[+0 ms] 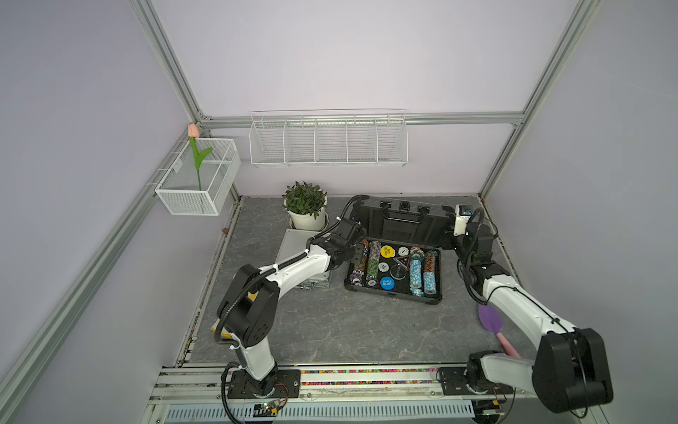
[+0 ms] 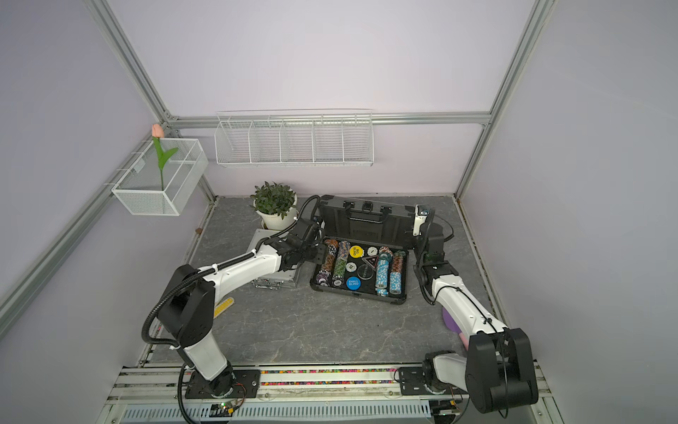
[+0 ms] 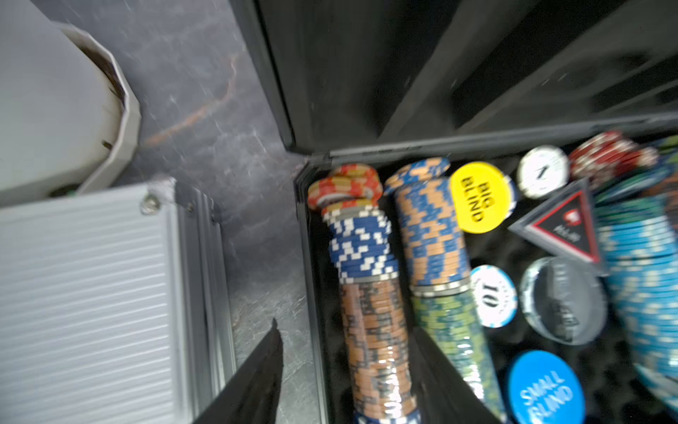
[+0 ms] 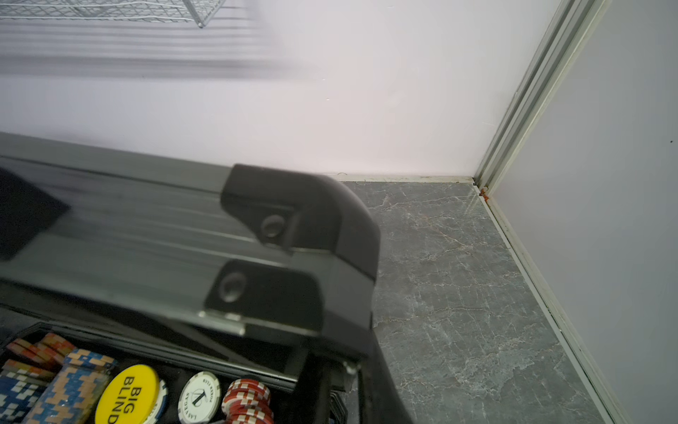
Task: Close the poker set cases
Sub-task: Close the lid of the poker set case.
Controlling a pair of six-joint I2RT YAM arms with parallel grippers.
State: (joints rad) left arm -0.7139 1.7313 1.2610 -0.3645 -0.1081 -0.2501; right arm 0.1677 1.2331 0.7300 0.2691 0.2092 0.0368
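In both top views our left arm stretches past the silver case (image 1: 293,247) to the open dark-grey case (image 1: 394,296), right arm bent at its lid corner. Left wrist view: left gripper (image 3: 345,330) spread over chips (image 3: 433,227). Right wrist view: right gripper (image 4: 385,400) clenched.

Two poker set cases (image 1: 414,231) (image 1: 293,244), two wire baskets (image 1: 328,147) (image 1: 198,202), one potted plant (image 1: 304,205), one tulip (image 1: 198,158), one spatula (image 1: 489,319).
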